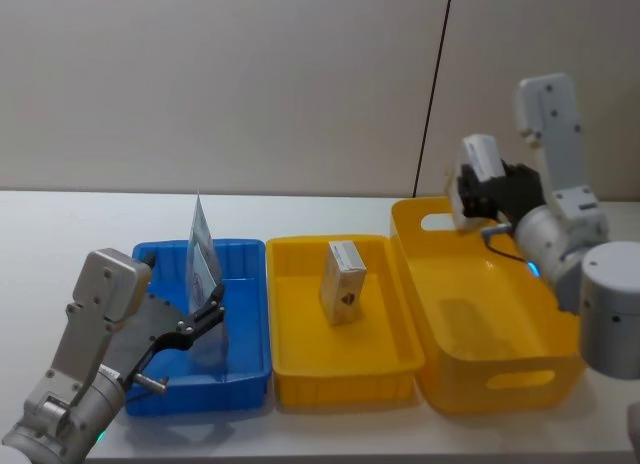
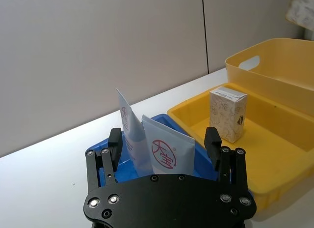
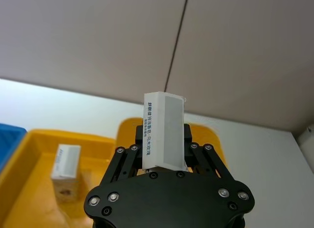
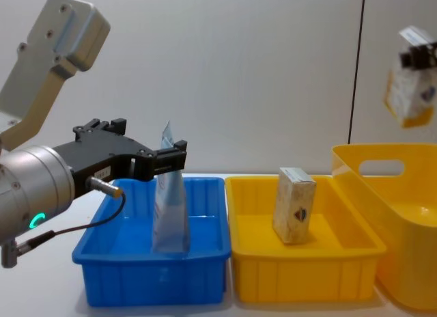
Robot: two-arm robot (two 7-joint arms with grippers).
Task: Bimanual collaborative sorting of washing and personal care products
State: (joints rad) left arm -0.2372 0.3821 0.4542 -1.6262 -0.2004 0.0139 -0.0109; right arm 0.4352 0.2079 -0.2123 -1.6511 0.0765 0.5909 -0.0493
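Two white pouches point(image 2: 162, 150) stand in the blue tray point(image 4: 153, 279) on the left, overlapping side-on in the chest view, between the wide-open fingers of the left gripper point(image 2: 163, 138). A cardboard box point(image 1: 343, 281) stands in the middle yellow tray point(image 4: 300, 276). The right gripper point(image 3: 164, 139) clamps a second box point(image 4: 408, 91) high above the basket point(image 1: 540, 379).

Two soft tubes point(image 1: 203, 252), left of centre, look like thin silvery-white plastic film, smooth and faintly glossy, with printed marks. They stand in a blue tray point(image 4: 153, 283) of smooth moulded plastic with a light sheen. The yellow tray point(image 1: 345, 384) at centre and the yellow basket point(image 1: 450, 389) at right are the same glossy plastic. A cardboard box point(image 1: 343, 281) at centre is matt cream paperboard. The second box point(image 3: 164, 115), clamped in the right gripper point(image 3: 163, 139), shows a smooth white printed face. The left gripper point(image 2: 164, 138) is matt black with shiny metal screws. The table point(image 1: 60, 224) is matt white.
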